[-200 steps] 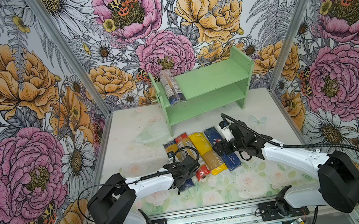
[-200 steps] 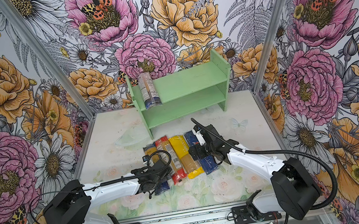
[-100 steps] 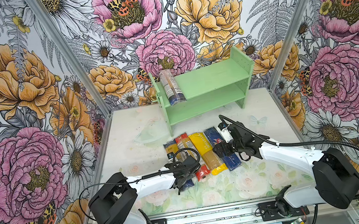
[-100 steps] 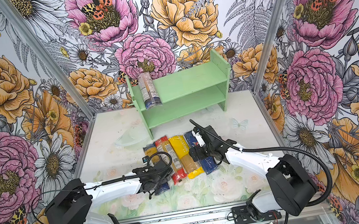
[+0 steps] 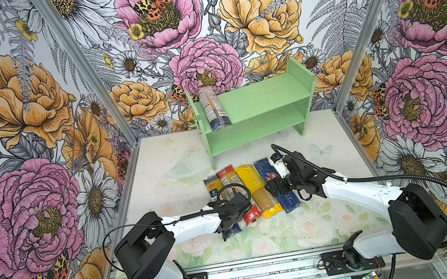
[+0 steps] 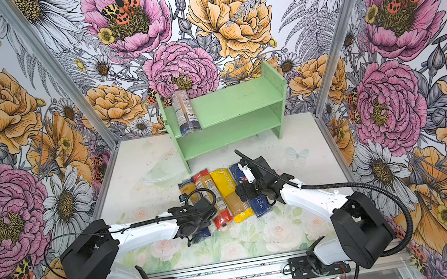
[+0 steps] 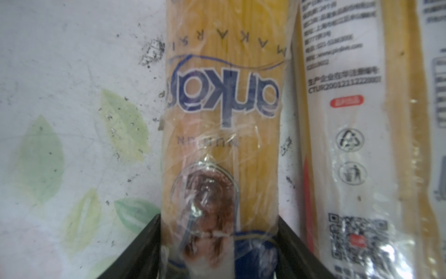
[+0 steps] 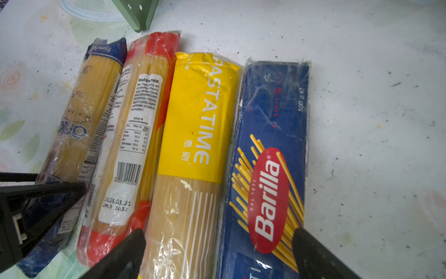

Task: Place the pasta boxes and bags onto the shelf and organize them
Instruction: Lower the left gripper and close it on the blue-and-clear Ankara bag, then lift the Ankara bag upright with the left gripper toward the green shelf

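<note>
Four pasta packs lie side by side on the table: a clear bag with dark-blue ends, a red-ended bag, a yellow bag and a dark blue Barilla box. My left gripper sits low at the near end of the clear bag, one finger pressed on each side. My right gripper hangs open above the yellow bag and the Barilla box, spanning both. Another clear blue-ended bag lies on the top board of the mint-green shelf.
A pale shape is printed on the table by the shelf's front left leg. Floral walls close in on three sides. The aluminium rail with both arm bases runs along the front.
My left gripper's fingers have closed in from wide open onto the sides of the clear bag. The right arm has shifted slightly over the yellow bag and box, still open.
</note>
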### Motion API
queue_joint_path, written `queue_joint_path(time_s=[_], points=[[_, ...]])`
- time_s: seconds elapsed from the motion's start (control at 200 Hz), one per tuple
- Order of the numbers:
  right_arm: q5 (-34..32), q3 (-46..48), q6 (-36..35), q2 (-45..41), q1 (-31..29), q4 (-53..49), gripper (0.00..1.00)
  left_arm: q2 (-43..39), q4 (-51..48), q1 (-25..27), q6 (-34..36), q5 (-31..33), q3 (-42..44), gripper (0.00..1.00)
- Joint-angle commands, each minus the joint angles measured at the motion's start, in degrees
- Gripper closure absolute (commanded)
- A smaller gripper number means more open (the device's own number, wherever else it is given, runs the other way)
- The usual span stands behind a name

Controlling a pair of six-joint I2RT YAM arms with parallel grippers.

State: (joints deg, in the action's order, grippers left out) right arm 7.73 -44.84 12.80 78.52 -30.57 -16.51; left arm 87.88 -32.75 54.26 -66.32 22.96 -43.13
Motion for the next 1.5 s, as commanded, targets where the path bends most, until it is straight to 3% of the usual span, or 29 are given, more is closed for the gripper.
queue_joint_path(time_s=[0.0, 0.245, 0.631, 0.691, 0.836, 1.491], points=[[-0.4, -0.4, -0.3, -0.3, -0.4, 0.3, 0.03, 1.1, -1.7, 0.4, -0.9, -1.5, 0.1, 0.39], [-1.2, 0.4, -0.7, -1.7, -0.4, 0.3, 0.03, 1.1, -1.7, 0.5, -0.6, -1.3, -0.3, 0.47], [-1.1, 0.4, -0.7, -1.4, -0.3, 0.3, 0.03, 0.6, -1.7, 0.5, 0.2, -1.3, -1.0, 0.68], [-0.9, 0.4, -0.7, -1.3, -0.2, 0.3, 0.03, 0.2, -1.9, 0.5, 0.6, -1.3, -1.3, 0.74], [-0.1, -0.1, -0.8, -1.0, 0.1, 0.3, 0.03, -0.4, -3.2, 0.4, 1.4, -0.8, -2.7, 1.0], [1.5, 0.5, -1.5, -1.4, 2.3, 0.0, 0.02, -3.9, -8.3, 0.4, 3.3, 0.0, -6.9, 1.0]])
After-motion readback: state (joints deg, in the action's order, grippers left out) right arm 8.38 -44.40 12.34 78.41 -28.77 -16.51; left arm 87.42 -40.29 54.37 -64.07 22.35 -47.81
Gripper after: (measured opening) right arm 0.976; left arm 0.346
